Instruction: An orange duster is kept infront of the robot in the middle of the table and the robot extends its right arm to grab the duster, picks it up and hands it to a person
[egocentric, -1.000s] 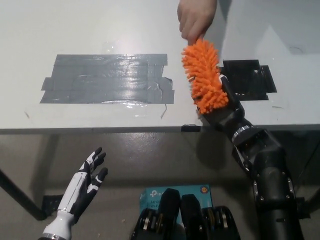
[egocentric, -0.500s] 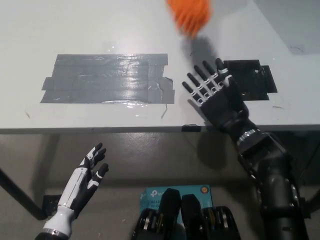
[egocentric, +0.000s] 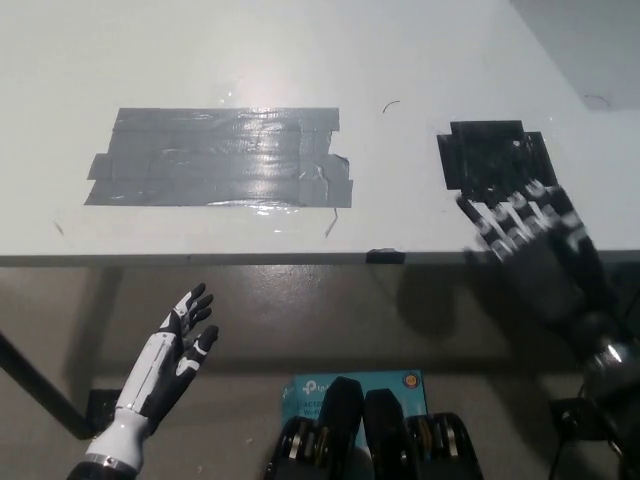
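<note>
We saw the right hand (egocentric: 528, 232) empty, fingers spread, at the bench (egocentric: 300, 50) near edge by black tape (egocentric: 494, 153). Left hand (egocentric: 172, 355) rested low, fingers apart.

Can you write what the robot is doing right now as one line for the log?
right hand: open, empty, at table edge | left hand: open, resting below table | duster: not in view

Right hand (egocentric: 525, 225) reads blurred to me, fingers smeared over the table (egocentric: 300, 60) edge. Its arm runs off the right border. Left hand (egocentric: 175, 345) wrist cut off at the bottom edge.
</note>
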